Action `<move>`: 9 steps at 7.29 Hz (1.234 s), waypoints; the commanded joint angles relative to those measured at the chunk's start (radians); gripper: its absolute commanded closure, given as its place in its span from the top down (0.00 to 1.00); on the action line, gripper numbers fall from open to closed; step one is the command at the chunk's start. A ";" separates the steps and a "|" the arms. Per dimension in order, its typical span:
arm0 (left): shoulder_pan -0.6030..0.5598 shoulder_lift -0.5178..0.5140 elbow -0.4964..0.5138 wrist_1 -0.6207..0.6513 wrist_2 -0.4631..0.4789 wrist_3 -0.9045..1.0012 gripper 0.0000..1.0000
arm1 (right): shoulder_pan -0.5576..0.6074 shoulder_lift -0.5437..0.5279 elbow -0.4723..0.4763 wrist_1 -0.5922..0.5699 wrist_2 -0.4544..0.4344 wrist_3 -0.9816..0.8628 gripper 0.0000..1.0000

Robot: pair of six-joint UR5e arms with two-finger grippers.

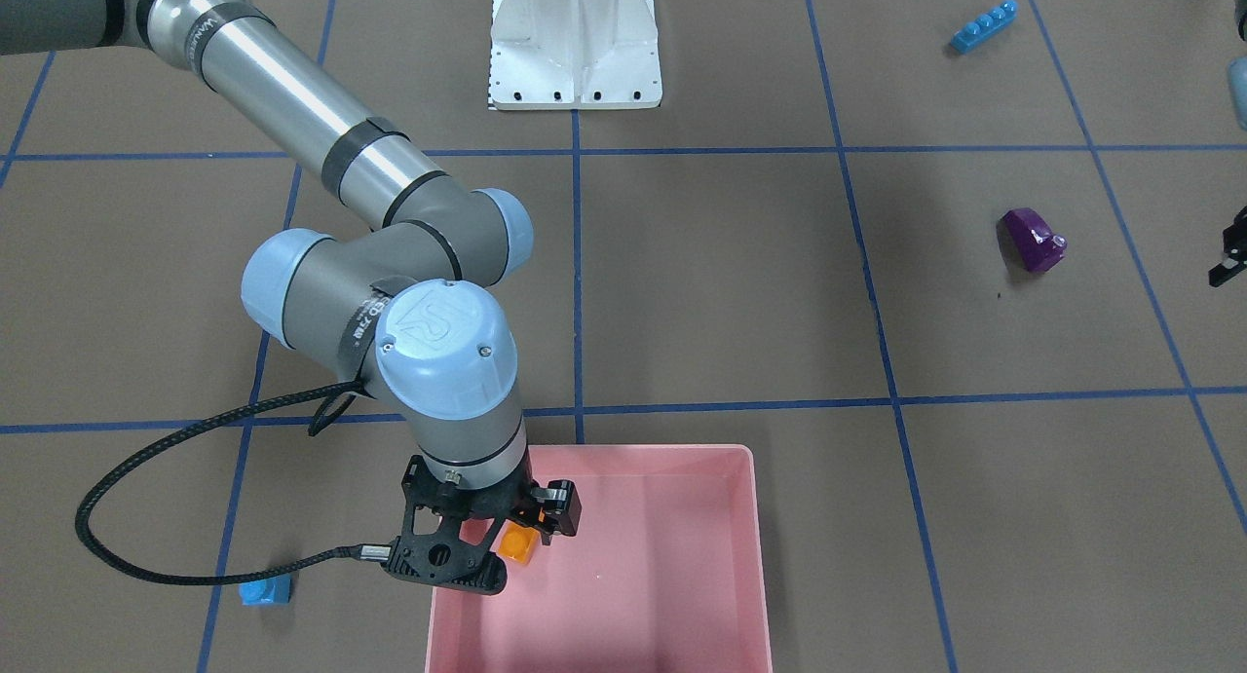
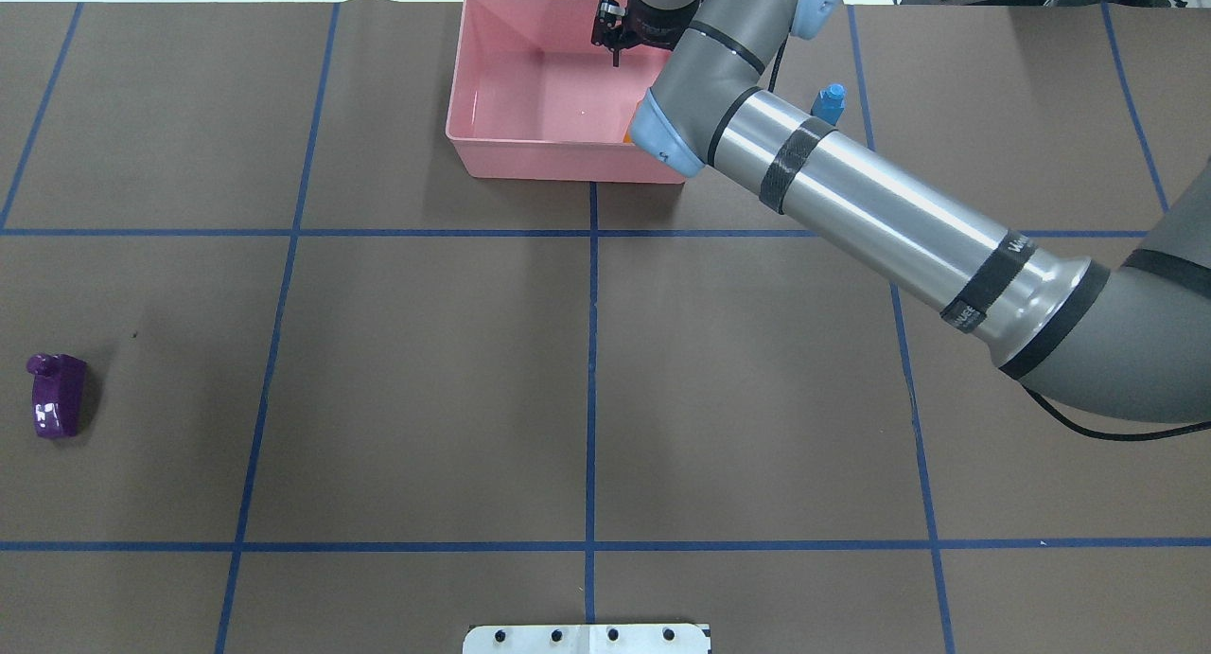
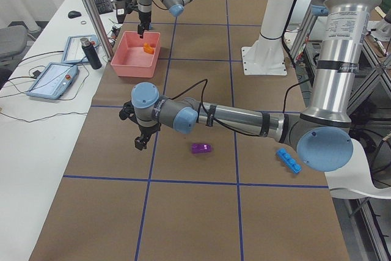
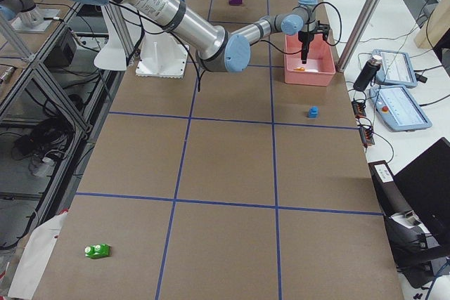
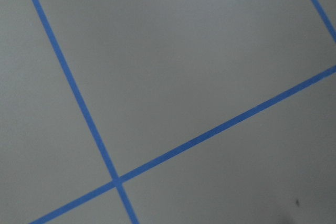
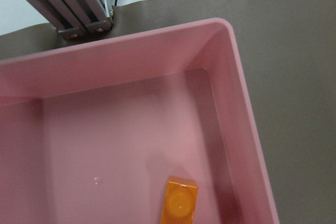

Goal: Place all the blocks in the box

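The pink box (image 1: 752,517) stands at the table's far side (image 2: 530,152). The orange block (image 1: 516,544) lies on its floor, seen loose in the right wrist view (image 6: 181,205). My right gripper (image 1: 526,527) hangs over it inside the box, open and empty. The purple block (image 1: 1035,240) lies on the mat near my left gripper (image 1: 1229,259), which hangs above the mat, empty; I cannot tell whether it is open or closed. The long blue bar (image 1: 982,26) lies near the left arm's base. The small blue block (image 1: 266,590) lies just outside the box. The green block (image 4: 97,251) lies far off.
The white robot base (image 1: 575,50) stands at the table's near middle. Beyond the box are an aluminium post (image 6: 79,9), a black bottle (image 3: 91,53) and tablets (image 4: 397,103). Blue tape lines cross the brown mat.
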 commanded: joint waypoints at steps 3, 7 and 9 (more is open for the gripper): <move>0.301 0.173 -0.119 -0.121 0.121 -0.498 1.00 | 0.153 -0.104 0.242 -0.215 0.171 -0.164 1.00; 0.393 0.236 -0.106 -0.129 0.175 -0.568 1.00 | 0.197 -0.124 0.275 -0.257 0.184 -0.211 1.00; 0.415 0.236 -0.098 -0.130 0.184 -0.565 0.84 | 0.201 -0.135 0.295 -0.279 0.182 -0.239 1.00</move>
